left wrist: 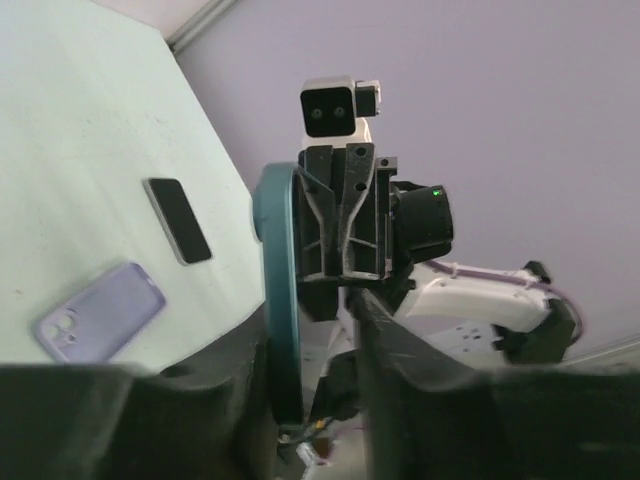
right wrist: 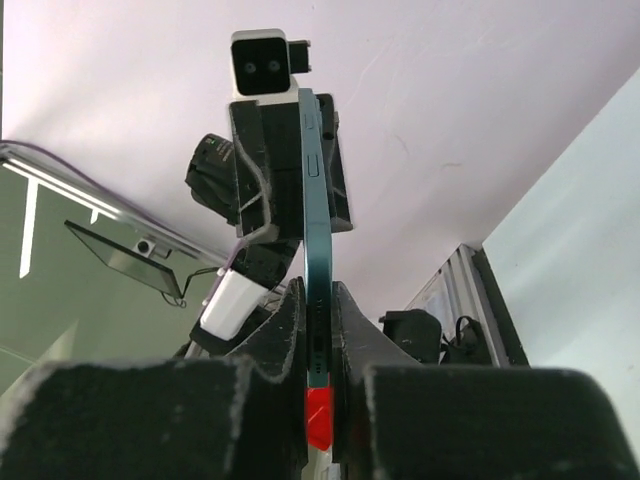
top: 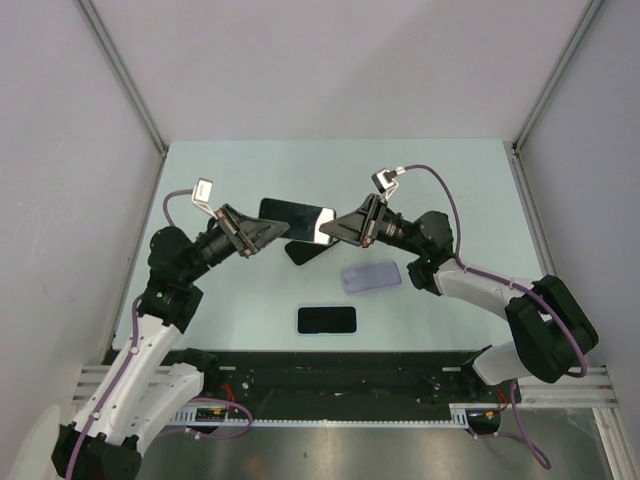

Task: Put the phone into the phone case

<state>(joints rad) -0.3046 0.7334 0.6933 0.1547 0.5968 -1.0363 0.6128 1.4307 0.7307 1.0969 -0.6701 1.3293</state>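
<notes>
The phone (top: pixel 297 217), teal-edged with a dark screen, is held in the air between both arms above the table's middle. My right gripper (top: pixel 335 228) is shut on its right end; in the right wrist view both fingers press the phone's (right wrist: pixel 315 200) thin edge at the gripper (right wrist: pixel 318 330). My left gripper (top: pixel 268 232) is at the phone's left end. In the left wrist view the phone (left wrist: pixel 280 290) lies against one finger, with a gap to the other, so this gripper (left wrist: pixel 315 340) stands open. The lilac phone case (top: pixel 372 276) lies flat on the table below, also visible as the case (left wrist: pixel 100 312).
A second black phone (top: pixel 327 320) lies screen-up near the table's front edge, in front of the case; the black phone (left wrist: pixel 178 220) in the left wrist view is another one. Grey walls enclose the pale green table (top: pixel 230 170) on three sides.
</notes>
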